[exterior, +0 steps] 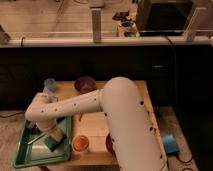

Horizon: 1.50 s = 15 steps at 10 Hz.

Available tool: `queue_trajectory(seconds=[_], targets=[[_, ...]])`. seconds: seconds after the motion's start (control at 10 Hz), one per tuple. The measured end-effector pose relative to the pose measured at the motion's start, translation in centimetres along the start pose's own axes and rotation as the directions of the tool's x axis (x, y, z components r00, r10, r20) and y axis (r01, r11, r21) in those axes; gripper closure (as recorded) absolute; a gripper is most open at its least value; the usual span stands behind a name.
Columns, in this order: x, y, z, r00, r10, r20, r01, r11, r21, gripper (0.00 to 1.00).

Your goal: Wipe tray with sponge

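The green tray (22, 152) lies at the front left of the wooden table. The sponge (55, 140), tan with a teal layer, rests tilted on the tray's right part. My gripper (49, 134) hangs from the white speckled arm just above the tray and is shut on the sponge, pressing it to the tray floor. The arm's wrist hides most of the gripper and the tray's far right corner.
A white cup with orange filling (80, 144) stands just right of the tray. A dark red bowl (109, 144) is partly behind my arm. A purple bowl (85, 83) and a light-blue rounded object (50, 85) sit at the table's back. A blue object (170, 144) lies on the floor to the right.
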Motion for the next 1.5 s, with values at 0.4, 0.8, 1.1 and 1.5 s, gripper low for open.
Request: queue_trajectory(seconds=[0.4,0.8,1.1,1.5], targets=[[-1.3,-2.3,1.0,0.999,-0.03,0.027,0.03,0.999,0.021,1.0],[-1.4,-2.2,0.9,0.999,-0.032,0.03,0.032,0.999,0.02,1.0],[-4.4,-2.3,0.8,0.997,-0.064,0.051,0.063,0.998,0.023,1.0],[-8.0,-1.5,-0.3,0.993,-0.098,0.061,0.097,0.995,0.02,1.0]])
